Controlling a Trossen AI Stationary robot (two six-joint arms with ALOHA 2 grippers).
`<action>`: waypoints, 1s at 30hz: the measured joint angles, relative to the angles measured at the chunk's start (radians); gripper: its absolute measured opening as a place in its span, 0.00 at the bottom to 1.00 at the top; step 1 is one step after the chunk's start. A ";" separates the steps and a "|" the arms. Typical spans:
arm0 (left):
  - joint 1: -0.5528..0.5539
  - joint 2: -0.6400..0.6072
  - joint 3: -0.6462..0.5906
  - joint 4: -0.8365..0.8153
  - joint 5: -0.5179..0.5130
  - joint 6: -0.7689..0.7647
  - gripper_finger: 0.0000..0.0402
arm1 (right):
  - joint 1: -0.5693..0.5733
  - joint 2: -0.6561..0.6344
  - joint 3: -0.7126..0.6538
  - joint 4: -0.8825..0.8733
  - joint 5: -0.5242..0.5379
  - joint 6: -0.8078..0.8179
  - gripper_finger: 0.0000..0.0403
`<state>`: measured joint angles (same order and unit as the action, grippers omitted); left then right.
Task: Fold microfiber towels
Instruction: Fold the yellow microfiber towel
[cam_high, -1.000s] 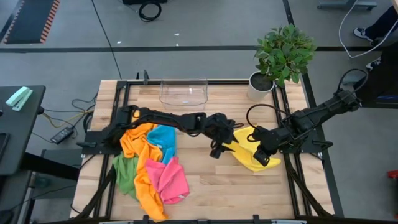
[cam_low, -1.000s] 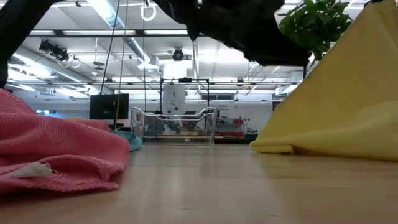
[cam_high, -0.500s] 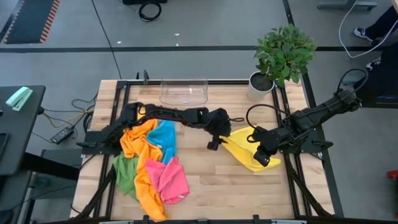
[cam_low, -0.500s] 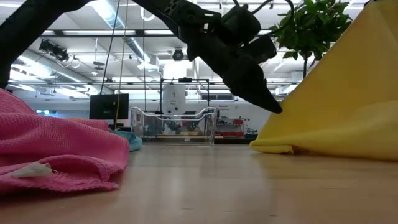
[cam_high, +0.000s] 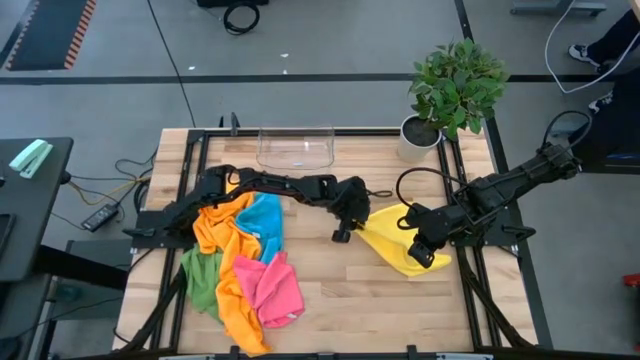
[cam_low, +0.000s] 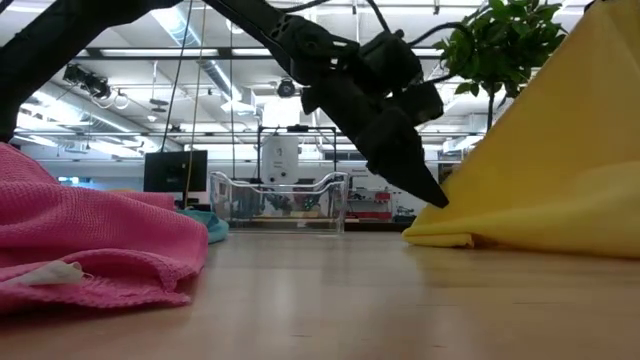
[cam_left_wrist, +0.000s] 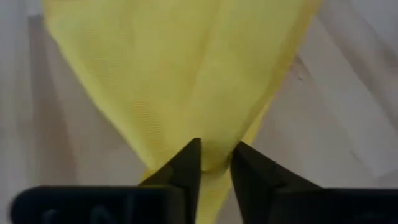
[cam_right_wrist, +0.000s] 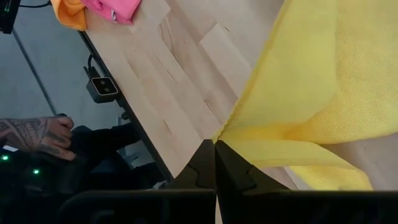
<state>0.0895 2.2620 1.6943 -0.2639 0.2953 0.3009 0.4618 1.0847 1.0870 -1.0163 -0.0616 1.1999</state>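
Yellow towel (cam_high: 400, 243) sits at about three o'clock from the worktop's (cam_high: 330, 275) centre, stretched between both arms. The left tool (cam_high: 342, 234) reaches across from the nine o'clock side and has its fingers (cam_left_wrist: 186, 167) drawn narrow on the towel's near corner; in the left wrist view the yellow cloth (cam_left_wrist: 180, 74) runs down into the slim gap between them. In the low view that same tool (cam_low: 432, 195) slants down with its tip right at the towel's edge (cam_low: 450, 225), just above the wood. The right tool (cam_high: 424, 252) sits on the towel's far side, toward four o'clock, clamped tight on a fold; the right wrist view shows its fingers (cam_right_wrist: 205, 163) pressed together with yellow fabric (cam_right_wrist: 298, 99) gathered at them. Over at eight o'clock lies the heap: orange towel (cam_high: 215, 228), blue towel (cam_high: 263, 222), green towel (cam_high: 203, 276) and pink towel (cam_high: 272, 288), overlapping one another. A clear plastic tray (cam_high: 295, 146) stands at twelve o'clock on the worktop's back edge, and a potted plant (cam_high: 450, 90) at about one o'clock. A person's hand (cam_right_wrist: 37, 134) shows beyond the worktop's edge in the right wrist view.
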 joint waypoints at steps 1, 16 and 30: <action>-0.002 0.000 0.000 0.005 -0.005 -0.007 0.14 | 0.000 -0.001 0.000 0.000 -0.001 0.000 0.00; 0.002 -0.385 0.184 -0.522 -0.063 0.044 0.02 | -0.056 0.014 0.443 -0.333 0.201 -0.325 0.00; 0.078 -0.467 0.523 -1.017 -0.367 -0.026 0.01 | -0.450 0.208 0.738 -0.497 0.359 -1.128 0.00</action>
<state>0.1674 1.7948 2.2177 -1.2811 -0.0715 0.2748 0.0119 1.2927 1.8247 -1.5134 0.2976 0.0721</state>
